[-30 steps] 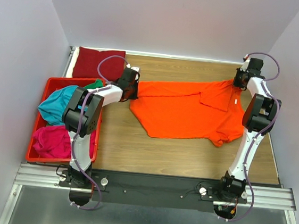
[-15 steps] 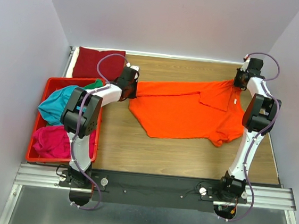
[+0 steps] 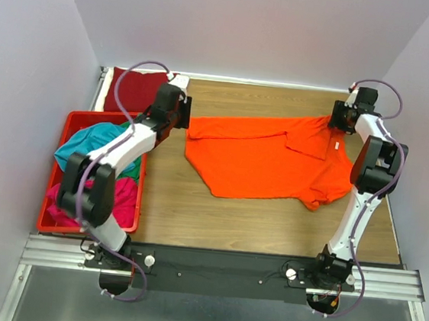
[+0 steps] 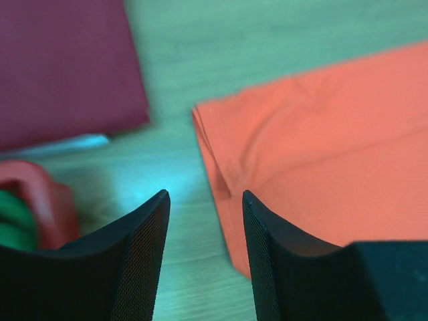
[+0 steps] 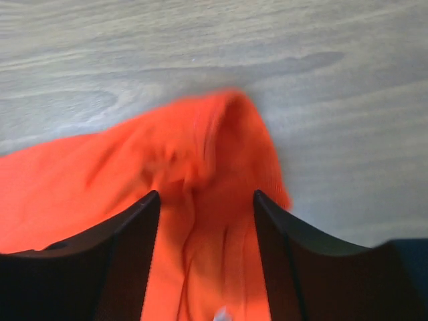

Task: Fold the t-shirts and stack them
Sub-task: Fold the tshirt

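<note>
Counter: a wooden tabletop (image 3: pixel 231 223) between pale walls, with the arm bases along its near edge.

Orange tee: a bright orange soft cloth t-shirt (image 3: pixel 268 158) lies spread across the middle and right of the counter, nearer the far edge than the near one. Its top part is folded over, and its left edge shows a doubled layer in the left wrist view (image 4: pixel 321 134).

Crate: a red plastic crate (image 3: pixel 81 116) sits at the left edge of the counter and holds loose tees.

Dark red tee: a folded dark red cloth tee (image 3: pixel 129 94) lies flat in the far-left corner, just beyond the crate.

Teal tee: a crumpled teal cloth tee (image 3: pixel 86 143) fills the far half of the crate.

Magenta tee: a bunched magenta cloth tee (image 3: pixel 124 195) lies in the near half of the crate, partly hidden by the left arm.

Green tee: a scrap of green cloth (image 4: pixel 10 224) shows inside the crate's far corner.

Left gripper: the left gripper (image 4: pixel 204 200) is released, its fingers apart over bare wood just beside the orange tee's left edge and holding nothing.

Right gripper: the right gripper (image 5: pixel 206 197) is at the orange tee's far-right corner. Its fingers are spread, with a raised ridge of orange cloth (image 5: pixel 134 187) showing between them, not pinched.
</note>
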Tool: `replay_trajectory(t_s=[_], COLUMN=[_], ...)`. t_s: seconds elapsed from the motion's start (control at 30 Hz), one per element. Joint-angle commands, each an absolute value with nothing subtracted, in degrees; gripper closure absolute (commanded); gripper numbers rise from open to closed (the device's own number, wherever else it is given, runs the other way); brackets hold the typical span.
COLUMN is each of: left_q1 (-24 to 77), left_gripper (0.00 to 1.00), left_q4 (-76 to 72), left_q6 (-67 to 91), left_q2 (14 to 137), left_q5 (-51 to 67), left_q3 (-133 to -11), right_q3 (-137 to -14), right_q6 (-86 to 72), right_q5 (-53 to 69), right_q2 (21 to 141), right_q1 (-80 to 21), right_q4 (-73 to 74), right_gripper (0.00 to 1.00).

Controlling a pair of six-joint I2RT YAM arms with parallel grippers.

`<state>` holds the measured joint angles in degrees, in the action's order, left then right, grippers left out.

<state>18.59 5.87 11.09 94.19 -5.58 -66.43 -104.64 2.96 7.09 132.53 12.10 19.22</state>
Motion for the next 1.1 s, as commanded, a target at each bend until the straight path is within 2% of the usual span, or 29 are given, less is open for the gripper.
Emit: replay_trajectory(t_s=[0.0, 0.1, 0.17, 0.2, 0.23, 0.27, 0.33, 0.63, 0.83, 1.07], left_q1=[18.5, 18.5, 18.4, 18.4, 18.5, 18.4, 18.4, 18.3, 18.4, 18.4], left_gripper=[0.44, 0.34, 0.32, 0.29, 0.25, 0.16, 0.11, 0.11, 0.11, 0.11], left_q4=[1.1, -2.3, -3.3, -3.5, -3.8, -4.1, -4.7, -6.0, -7.2, -7.6], left_q6=[5.4, 2.5, 1.0, 0.5, 0.4, 0.4, 0.4, 1.5, 1.0, 0.7], left_q2=[80.8, 71.1, 65.0, 63.3, 61.5, 58.4, 54.4, 44.4, 42.9, 42.6], left_q5=[-11.1, -12.7, -13.4, -13.7, -14.1, -14.6, -15.9, -13.7, -10.8, -9.7], left_q3=[-62.1, -56.4, -52.5, -51.2, -49.8, -47.4, -44.7, -36.9, -35.8, -35.9], right_q3=[-99.7, -93.4, -88.2, -86.5, -85.3, -82.3, -79.5, -61.9, -52.4, -48.9], right_q6=[2.2, 2.5, 2.6, 2.6, 2.6, 2.5, 2.6, 13.3, 23.2, 33.0], right_q5=[6.4, 5.6, 5.3, 5.2, 5.3, 5.8, 6.9, 20.9, 30.7, 39.8], right_q2=[124.8, 120.3, 116.4, 115.2, 114.2, 111.7, 109.2, 93.4, 82.2, 77.2], right_q1=[12.3, 12.3, 12.3, 12.3, 12.3, 12.3, 12.3, 12.3, 12.3, 12.2], right_q4=[16.6, 14.1, 11.3, 10.2, 9.2, 8.6, 7.7, 8.0, 11.5, 18.7], right_gripper=[0.32, 0.26, 0.15, 0.14, 0.04, 0.00, 0.00, 0.00, 0.00, 0.00])
